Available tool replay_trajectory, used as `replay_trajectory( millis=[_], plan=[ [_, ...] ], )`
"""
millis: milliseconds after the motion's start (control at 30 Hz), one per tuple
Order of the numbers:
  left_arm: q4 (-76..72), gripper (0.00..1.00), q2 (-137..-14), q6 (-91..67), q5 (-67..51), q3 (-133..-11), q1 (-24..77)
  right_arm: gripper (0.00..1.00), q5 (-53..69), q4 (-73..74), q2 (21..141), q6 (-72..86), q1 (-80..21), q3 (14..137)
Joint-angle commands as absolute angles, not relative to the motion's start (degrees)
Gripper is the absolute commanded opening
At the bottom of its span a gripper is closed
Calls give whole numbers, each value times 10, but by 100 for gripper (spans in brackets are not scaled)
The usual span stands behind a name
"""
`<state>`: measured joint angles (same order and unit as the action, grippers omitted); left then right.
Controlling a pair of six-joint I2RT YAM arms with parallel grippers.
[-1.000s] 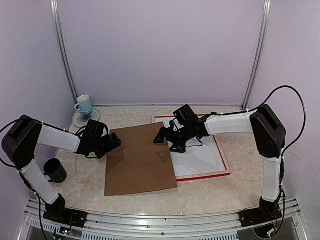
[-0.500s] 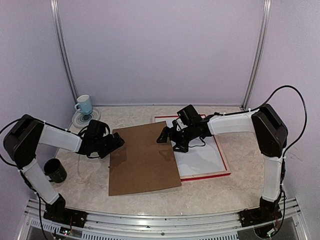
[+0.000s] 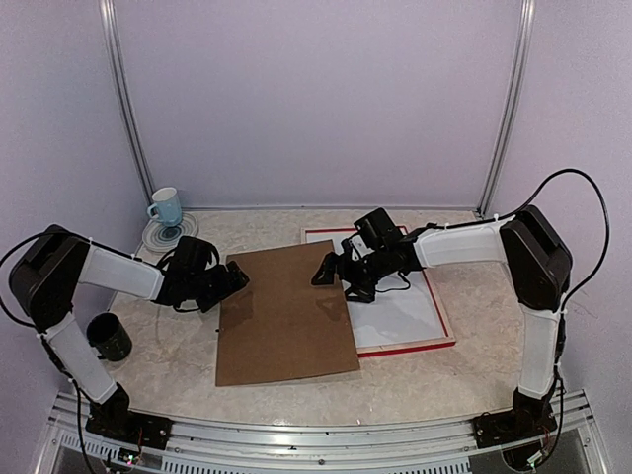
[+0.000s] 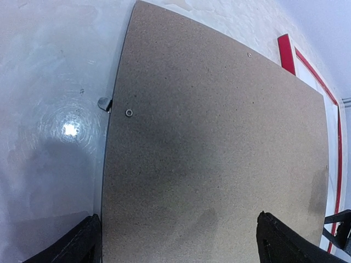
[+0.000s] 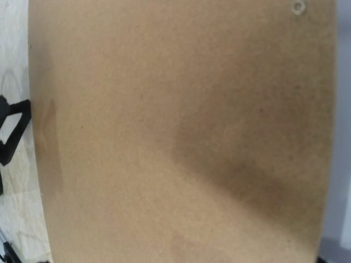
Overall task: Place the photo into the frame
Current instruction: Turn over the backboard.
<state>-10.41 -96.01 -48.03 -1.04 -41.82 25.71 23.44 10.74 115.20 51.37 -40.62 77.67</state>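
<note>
Flanking the backing board [image 3: 284,316], seemingly to guide it onto the 3 o'clock frame [image 3: 405,348]: left tool [image 3: 235,279] spread, right tool [image 3: 331,269] spread too.

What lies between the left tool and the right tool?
The brown backing board fills the stretch from the left tool to the right tool, clearest in the top external view.

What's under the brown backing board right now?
The board covers most of the left bar of the frame; the table shows around it. Anything else beneath is hidden.
</note>
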Motion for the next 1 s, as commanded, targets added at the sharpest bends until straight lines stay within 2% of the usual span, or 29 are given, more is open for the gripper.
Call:
replay_trajectory(
  millis=[0,400,967],
  plan=[
    [-119,96,-976,-486,-46,-436,277,99,271,68,1109,499,-405,773],
    [-139,96,-978,-497,-61,-439,285,99,341,18,1066,506,-397,775],
    [-245,96,-941,-528,-87,-413,310,99,417,-72,1024,553,-399,773]
  ],
)
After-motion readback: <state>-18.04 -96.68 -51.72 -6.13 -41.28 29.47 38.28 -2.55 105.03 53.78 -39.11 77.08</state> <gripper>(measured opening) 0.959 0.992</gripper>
